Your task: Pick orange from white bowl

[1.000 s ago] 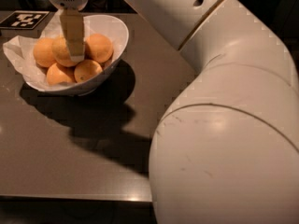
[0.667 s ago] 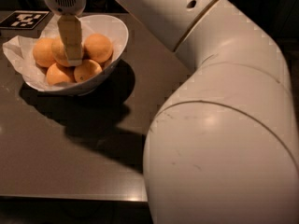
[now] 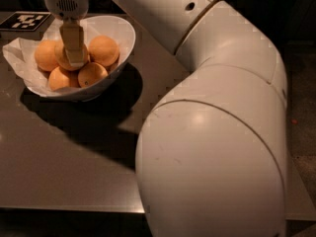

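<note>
The white bowl (image 3: pixel 123 33) stands at the far left of the dark table, lined with crumpled white paper (image 3: pixel 15 51) and holding several oranges. My gripper (image 3: pixel 75 58) comes straight down from the top of the view into the middle of the bowl. Its tip rests against the middle orange (image 3: pixel 62 59), which it mostly hides. Other oranges lie around it: one on the left (image 3: pixel 44 55), a large one on the right (image 3: pixel 104 49) and two in front (image 3: pixel 60 79) (image 3: pixel 92 73).
My own white arm (image 3: pixel 212 147) fills the right half of the view and hides much of the table (image 3: pixel 64 167). A black-and-white marker tag (image 3: pixel 24 21) lies behind the bowl at the far left. The table's near edge runs along the bottom.
The gripper stays in the middle of the bowl and has sunk slightly onto the middle orange. The big arm segment has shifted a little to the left. The oranges and bowl have not moved.
</note>
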Action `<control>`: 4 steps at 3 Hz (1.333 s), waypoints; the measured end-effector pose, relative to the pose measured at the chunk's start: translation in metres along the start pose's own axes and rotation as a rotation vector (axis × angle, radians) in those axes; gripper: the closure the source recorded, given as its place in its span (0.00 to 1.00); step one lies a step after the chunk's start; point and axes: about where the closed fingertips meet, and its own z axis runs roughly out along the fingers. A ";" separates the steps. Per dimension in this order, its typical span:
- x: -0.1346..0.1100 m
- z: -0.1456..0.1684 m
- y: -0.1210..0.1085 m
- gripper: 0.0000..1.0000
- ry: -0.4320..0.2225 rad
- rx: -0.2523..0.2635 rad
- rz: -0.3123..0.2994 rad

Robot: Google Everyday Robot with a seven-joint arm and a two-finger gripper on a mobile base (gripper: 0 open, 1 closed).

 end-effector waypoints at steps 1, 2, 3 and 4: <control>0.003 0.008 -0.003 0.27 -0.004 -0.016 0.010; 0.007 0.011 -0.010 0.26 0.005 -0.016 0.008; 0.005 0.013 -0.018 0.27 0.014 -0.013 -0.011; -0.003 0.020 -0.020 0.27 0.008 -0.025 -0.042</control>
